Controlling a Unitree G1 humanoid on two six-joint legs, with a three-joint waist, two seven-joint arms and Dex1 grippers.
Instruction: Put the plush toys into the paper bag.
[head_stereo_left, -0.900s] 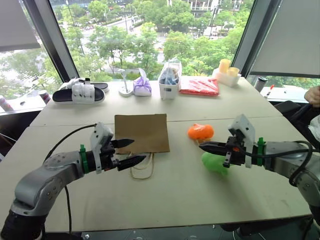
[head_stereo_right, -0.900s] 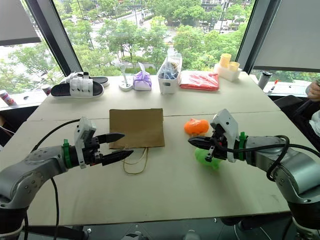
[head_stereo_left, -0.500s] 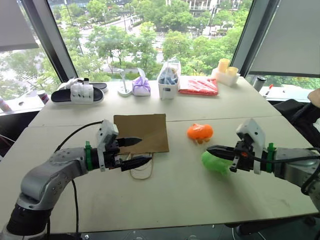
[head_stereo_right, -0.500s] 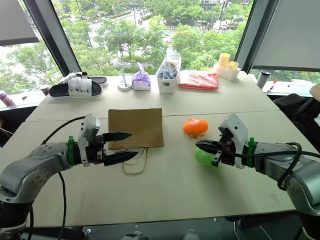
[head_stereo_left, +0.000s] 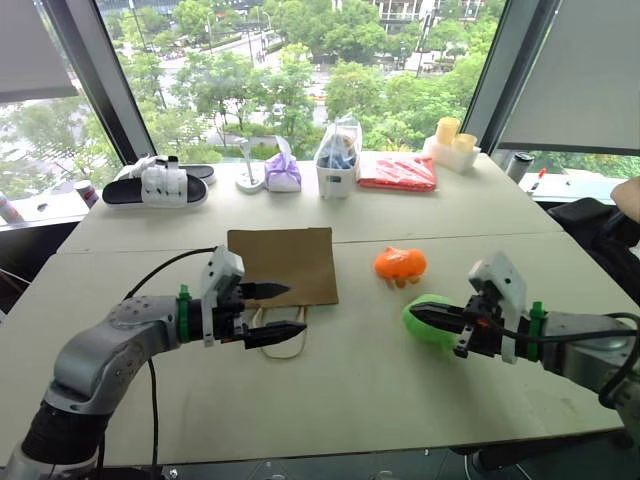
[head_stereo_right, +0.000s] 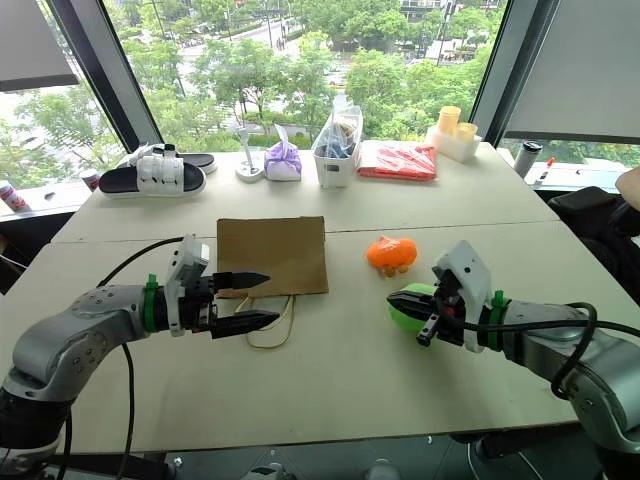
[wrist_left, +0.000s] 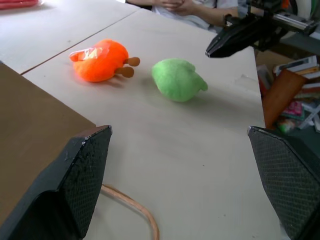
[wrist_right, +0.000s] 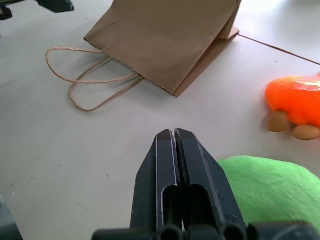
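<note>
Toys (head_stereo_left: 400, 264) beside flat bag (head_stereo_left: 282, 265), L pincer (head_stereo_left: 278, 311) agape.

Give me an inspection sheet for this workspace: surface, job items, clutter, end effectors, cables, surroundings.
Surface: pale table, seams across it.
Job's things: paper bag lying flat, cord handles toward the robot; orange plush toy and green plush toy on the table, outside the bag.
Clutter: slipper, purple pouch, white bin, red packet, yellow cups along the far edge.
End effectors: left end effector open above the handles; right end effector shut, empty, beside the green toy.
Cables: black cable on the left arm.
Surroundings: windows, trees outside.
</note>
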